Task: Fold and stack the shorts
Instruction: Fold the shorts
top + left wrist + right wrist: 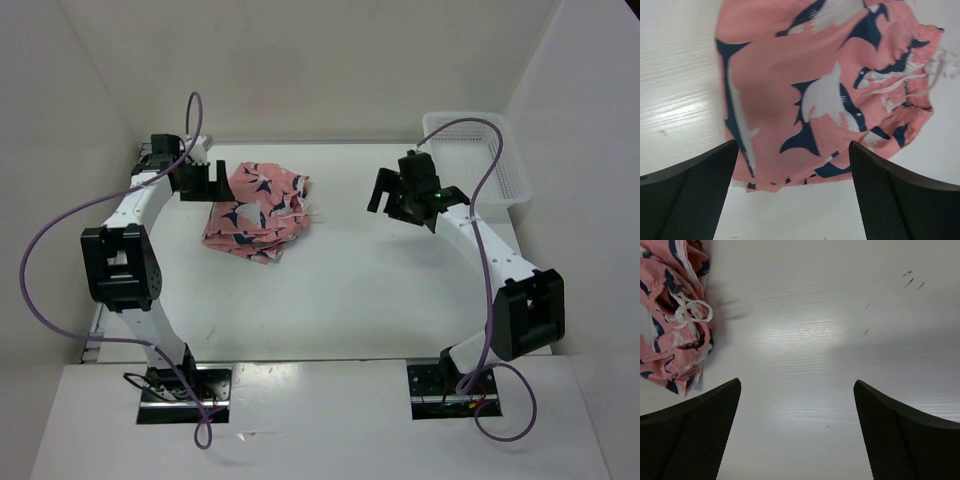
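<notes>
Lighting was bright and pretty even, coming from overhead, so the white table [400,290] looked a bit washed out in the top view and the back wall [330,60] went creamy. Shadows were soft, nothing hard-edged anywhere. Both wrist views had a streaky glare patch on the table: near the middle on the right wrist, toward the left edge on the left one. The shorts [825,85] looked slightly soft up close, blurrier toward the top of the frame, with a dim grey shadow just beside them in the right wrist view.

Top of the shorts [815,75] beyond the left wrist view's upper edge.
</notes>
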Available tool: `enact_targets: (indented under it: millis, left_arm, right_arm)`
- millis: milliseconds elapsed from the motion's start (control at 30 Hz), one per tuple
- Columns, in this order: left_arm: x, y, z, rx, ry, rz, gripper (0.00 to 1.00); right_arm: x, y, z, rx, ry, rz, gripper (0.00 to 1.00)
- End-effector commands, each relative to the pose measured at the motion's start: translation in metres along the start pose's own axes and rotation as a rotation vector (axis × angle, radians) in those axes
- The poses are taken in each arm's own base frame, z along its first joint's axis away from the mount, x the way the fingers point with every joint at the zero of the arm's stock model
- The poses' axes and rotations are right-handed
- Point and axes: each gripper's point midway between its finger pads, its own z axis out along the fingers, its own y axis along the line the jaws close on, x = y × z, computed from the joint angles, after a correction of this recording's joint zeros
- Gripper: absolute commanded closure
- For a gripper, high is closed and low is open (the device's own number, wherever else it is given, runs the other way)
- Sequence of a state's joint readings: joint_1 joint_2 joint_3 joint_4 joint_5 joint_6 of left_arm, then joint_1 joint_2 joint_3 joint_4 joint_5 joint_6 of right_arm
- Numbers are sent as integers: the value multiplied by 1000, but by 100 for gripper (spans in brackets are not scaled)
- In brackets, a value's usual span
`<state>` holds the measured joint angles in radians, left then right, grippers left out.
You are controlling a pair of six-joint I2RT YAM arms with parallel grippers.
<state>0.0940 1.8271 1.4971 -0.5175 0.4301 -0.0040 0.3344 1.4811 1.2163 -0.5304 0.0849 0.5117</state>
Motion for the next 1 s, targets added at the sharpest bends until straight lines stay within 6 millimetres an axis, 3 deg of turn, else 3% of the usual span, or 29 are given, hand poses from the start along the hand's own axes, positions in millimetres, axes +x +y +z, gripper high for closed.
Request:
enact_targets:
  millis: [0,100,333,467,567,667,767,900,967]
  left_arm:
    - [-17,13,-12,-49,-78,21,2]
    - [-14,24,-4,-67,-106,27,2]
    - [19,39,36,-49,-49,-1,6]
    - [27,47,45,-71,-36,-7,15]
    - [26,49,49,-72,-44,-3,26]
    - [40,50,59,-73,-14,-10,31]
    - [46,44,66,-68,2,2,34]
    - [65,43,79,-71,58,-7,48]
    - [73,34,83,-65,84,2,50]
  right_arm:
    - [-11,1,-21,-32,-33,-17,0]
    - [-16,9,-25,-65,-38,-16,0]
    - [-19,19,-32,-111,-37,3,0]
    - [-20,22,-32,-124,-39,12,0]
    - [-18,28,-30,-154,-24,10,0]
    - [-19,36,-26,-167,-13,13,0]
    - [-21,48,-28,-192,-21,-2,0]
    - [-15,60,-22,-204,1,-13,0]
    - [-15,60,-22,-204,1,-13,0]
